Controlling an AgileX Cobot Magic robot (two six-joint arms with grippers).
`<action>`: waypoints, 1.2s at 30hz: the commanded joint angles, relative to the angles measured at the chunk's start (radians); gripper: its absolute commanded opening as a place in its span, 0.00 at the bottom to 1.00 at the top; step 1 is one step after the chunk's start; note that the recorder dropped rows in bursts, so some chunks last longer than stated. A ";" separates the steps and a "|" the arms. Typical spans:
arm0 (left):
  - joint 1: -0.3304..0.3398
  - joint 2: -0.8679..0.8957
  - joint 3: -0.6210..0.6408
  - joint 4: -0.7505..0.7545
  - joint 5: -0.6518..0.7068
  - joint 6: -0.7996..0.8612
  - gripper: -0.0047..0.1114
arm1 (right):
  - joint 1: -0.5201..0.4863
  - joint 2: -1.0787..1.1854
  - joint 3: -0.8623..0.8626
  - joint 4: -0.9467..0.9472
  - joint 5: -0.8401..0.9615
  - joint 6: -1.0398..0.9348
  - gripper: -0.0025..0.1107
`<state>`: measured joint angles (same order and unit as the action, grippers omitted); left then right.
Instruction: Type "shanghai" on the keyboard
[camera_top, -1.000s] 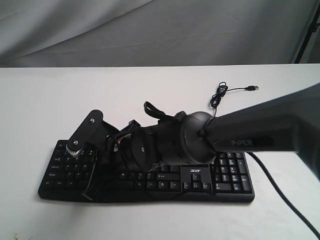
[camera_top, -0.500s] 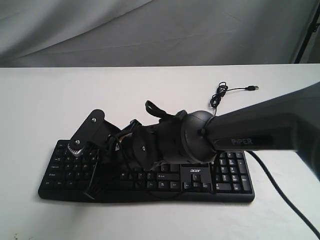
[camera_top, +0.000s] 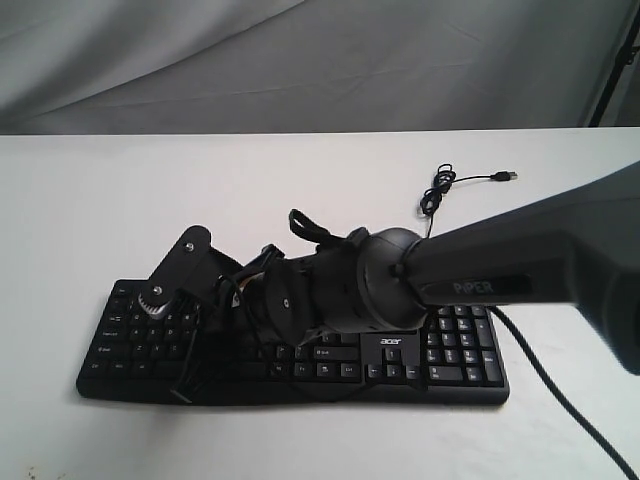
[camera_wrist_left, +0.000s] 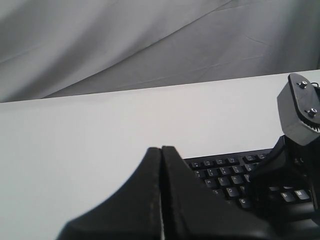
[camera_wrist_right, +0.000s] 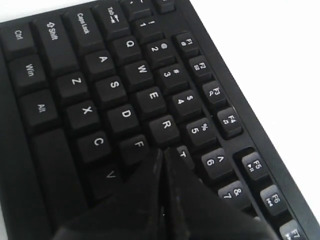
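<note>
The black keyboard (camera_top: 455, 352) lies on the white table, its acer logo facing the near edge. My right arm reaches across it to the left half. The right gripper (camera_top: 190, 375) points down at the letter keys and is shut with nothing in it. In the right wrist view the right gripper (camera_wrist_right: 162, 151) has its tips over the keyboard (camera_wrist_right: 115, 85) near the R, T and F keys. The left gripper (camera_wrist_left: 161, 148) is shut and empty, off the left end of the keyboard (camera_wrist_left: 220, 175). I cannot see the left gripper in the exterior view.
The keyboard's thin USB cable (camera_top: 440, 185) lies coiled on the table (camera_top: 120, 190) behind the keyboard, plug to the right. A thicker black cable (camera_top: 560, 390) runs off the near right. A grey cloth backdrop (camera_top: 300, 60) hangs behind. Part of the right arm (camera_wrist_left: 300, 112) shows in the left wrist view.
The right arm has stayed almost still over the keyboard's left half. Both grippers stay shut.
</note>
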<state>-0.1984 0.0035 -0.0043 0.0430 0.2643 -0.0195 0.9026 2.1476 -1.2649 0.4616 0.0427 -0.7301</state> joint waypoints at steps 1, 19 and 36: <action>-0.004 -0.003 0.004 0.001 -0.005 -0.003 0.04 | -0.005 -0.002 -0.006 -0.003 -0.020 -0.002 0.02; -0.004 -0.003 0.004 0.001 -0.005 -0.003 0.04 | -0.005 0.033 -0.006 -0.003 -0.037 -0.004 0.02; -0.004 -0.003 0.004 0.001 -0.005 -0.003 0.04 | -0.005 -0.017 -0.006 -0.018 -0.052 -0.006 0.02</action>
<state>-0.1984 0.0035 -0.0043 0.0430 0.2643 -0.0195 0.9026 2.1594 -1.2696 0.4579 0.0000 -0.7321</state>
